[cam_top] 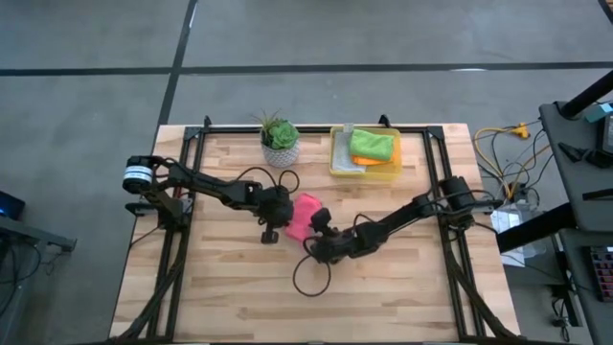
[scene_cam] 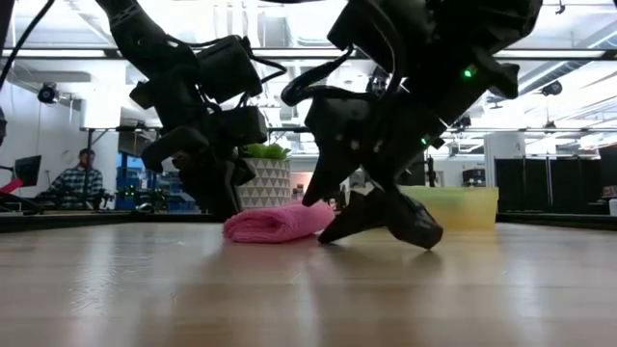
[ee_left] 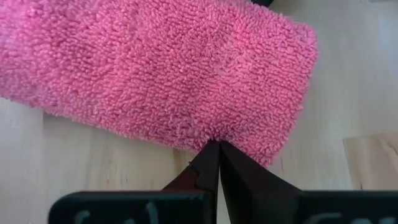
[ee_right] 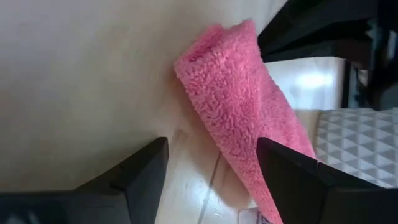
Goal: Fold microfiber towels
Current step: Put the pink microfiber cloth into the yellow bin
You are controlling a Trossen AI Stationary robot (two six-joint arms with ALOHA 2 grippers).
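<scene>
A hot pink microfiber towel (cam_top: pixel 305 216) lies folded in a thick pad on the wooden table's middle (scene_cam: pixel 280 222). My left gripper (ee_left: pixel 217 146) is shut, and its tips are at one long edge of the pad (cam_top: pixel 283 222). My right gripper (ee_right: pixel 211 180) stands open, low at the pad's right side (cam_top: pixel 319 228). Its two fingers are either side of the towel's end (ee_right: pixel 233 106). A green towel (cam_top: pixel 374 146) lies on an orange one (cam_top: pixel 369 161) in the yellow bin (cam_top: pixel 337 158). My left gripper's shut fingertips (ee_left: pixel 211 155) meet the pink towel's long edge (ee_left: pixel 214 134), coming down at a slant from the table's left. The pile dents in a little there. I cannot tell whether any cloth is caught between them. The towel lies on the table. My right gripper: I cannot tell whether a finger (ee_right: pixel 292 180) touches the towel.
A potted plant (cam_top: pixel 280 139) stands at the far edge, left of the yellow bin. A black cable loop (cam_top: pixel 308 278) from the right arm hangs above the table, nearer than the grippers. Dark frame rails (cam_top: pixel 182 220) run along the table's sides. A person (scene_cam: pixel 77 178) sits in the room beyond.
</scene>
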